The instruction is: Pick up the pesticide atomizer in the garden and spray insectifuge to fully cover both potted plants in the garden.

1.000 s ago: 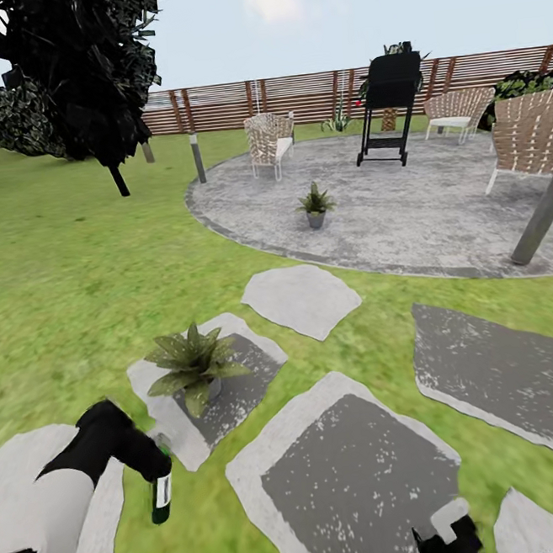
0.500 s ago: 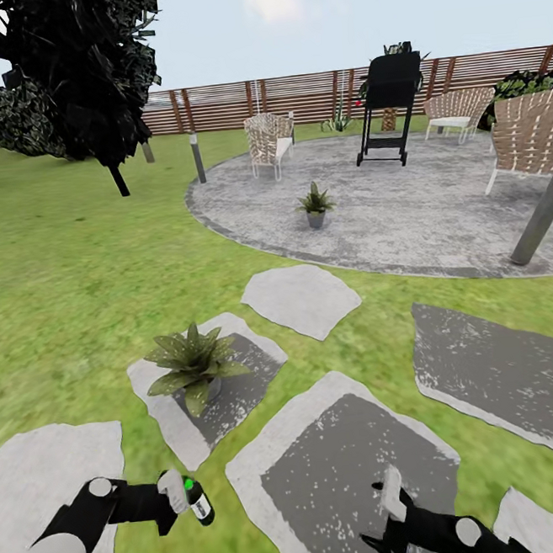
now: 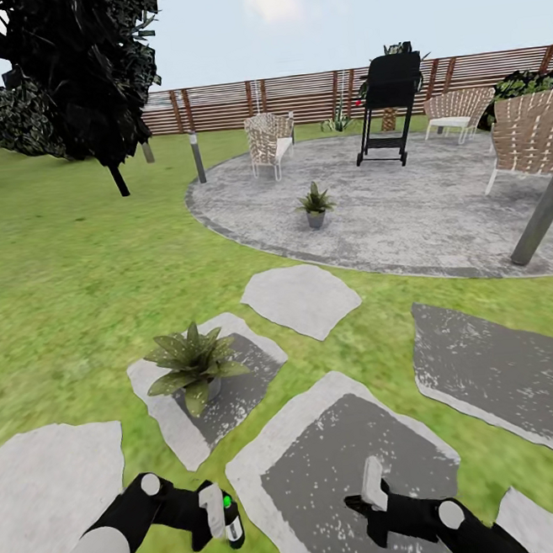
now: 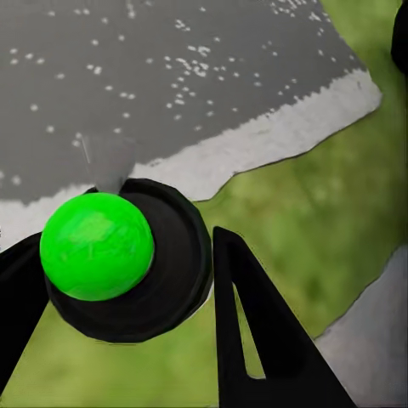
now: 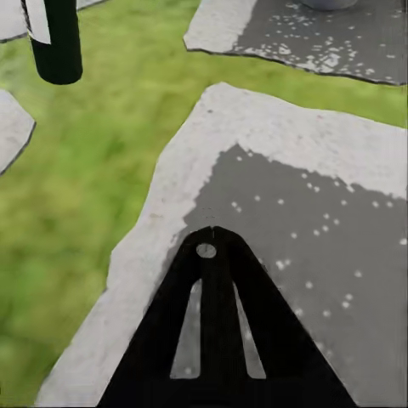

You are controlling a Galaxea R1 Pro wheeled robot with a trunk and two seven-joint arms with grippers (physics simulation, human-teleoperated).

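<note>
Pesticide atomizer dark green, white label, bright green cap – stepping stones speckled grey, pale-edged – fence brown-slatted.

Both arms reach low and forward, the left pincer clamped, the right pincer pressed together.

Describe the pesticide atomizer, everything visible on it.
The pesticide atomizer is a small dark green bottle with a white label, a bright green spot near its upper end, held in the left gripper low over the grass beside a stepping stone. In the left wrist view it shows end-on as a round black disc with a glossy green dome, a black finger on either side.
</note>
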